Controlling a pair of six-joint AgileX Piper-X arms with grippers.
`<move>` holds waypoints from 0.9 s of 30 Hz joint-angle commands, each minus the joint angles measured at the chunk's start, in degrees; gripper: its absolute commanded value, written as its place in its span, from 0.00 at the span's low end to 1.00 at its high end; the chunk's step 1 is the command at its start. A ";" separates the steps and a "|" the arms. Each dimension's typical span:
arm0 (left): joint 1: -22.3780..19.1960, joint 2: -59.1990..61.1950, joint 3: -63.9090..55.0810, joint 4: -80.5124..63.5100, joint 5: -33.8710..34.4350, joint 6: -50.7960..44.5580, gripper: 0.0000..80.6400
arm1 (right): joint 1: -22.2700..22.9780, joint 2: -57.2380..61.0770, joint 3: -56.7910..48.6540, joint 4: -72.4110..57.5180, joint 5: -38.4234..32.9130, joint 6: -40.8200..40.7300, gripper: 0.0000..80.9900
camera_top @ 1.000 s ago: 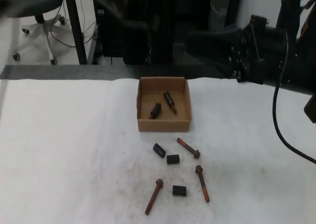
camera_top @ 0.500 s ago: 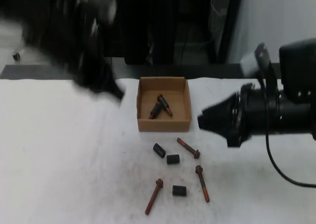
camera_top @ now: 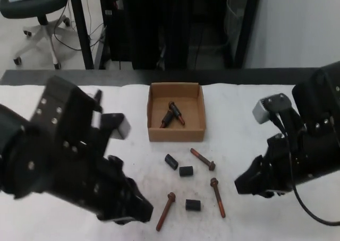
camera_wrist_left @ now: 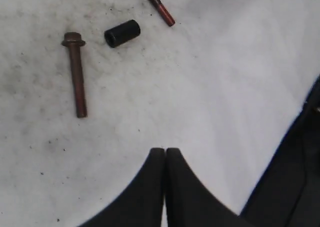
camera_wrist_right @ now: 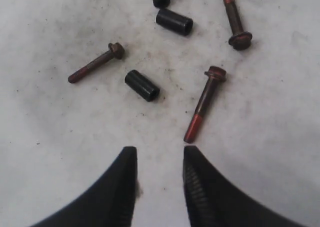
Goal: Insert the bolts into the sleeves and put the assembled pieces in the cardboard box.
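1. The left arm (camera_top: 69,166) hangs over the tabletop (camera_top: 64,103), its jaws closed tip to tip on nothing.
2. The cardboard box (camera_top: 176,135) holds two assembled pieces (camera_top: 168,118). Three bolts (camera_top: 202,159) and three sleeves (camera_top: 186,171) lie loose in front of it.
3. The right arm (camera_top: 297,161) is just beside these, its jaws open and empty.
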 commanded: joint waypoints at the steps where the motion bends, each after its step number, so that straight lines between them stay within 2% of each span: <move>1: -2.95 -0.30 -0.11 -6.17 -11.01 -1.03 0.00 | -0.01 -2.57 -1.73 3.26 -0.05 1.34 0.38; 4: -3.57 2.23 -0.11 -13.30 -11.54 -1.28 0.01 | -0.01 -5.20 -3.09 4.15 -0.71 3.47 0.38; 6: -3.57 4.68 -0.75 -14.32 -10.45 -2.32 0.06 | -0.01 -6.88 -4.41 4.76 -0.71 4.91 0.38; 8: -3.57 7.70 -1.55 -13.68 -9.42 -3.07 0.18 | -0.01 -8.28 -5.93 5.83 -0.71 6.36 0.38; 12: -3.57 14.62 -4.36 -13.13 -8.23 -6.44 0.48 | -0.01 -10.65 -8.64 7.32 -1.15 6.35 0.38; 13: -3.57 16.41 -5.66 -12.79 -8.42 -7.17 0.52 | -0.01 -11.08 -9.16 7.42 -1.15 6.35 0.38; 16: -3.57 21.70 -10.93 -9.26 -10.32 -7.87 0.51 | -0.01 -11.59 -10.48 8.61 -1.15 6.35 0.38; 22: -3.57 31.98 -24.43 7.27 -11.55 -6.20 0.48 | -0.01 -11.56 -11.03 12.06 -1.15 6.35 0.38; 27: -3.57 37.28 -33.46 20.12 -18.89 -2.64 0.48 | -0.01 -11.56 -11.03 14.21 -2.18 6.27 0.38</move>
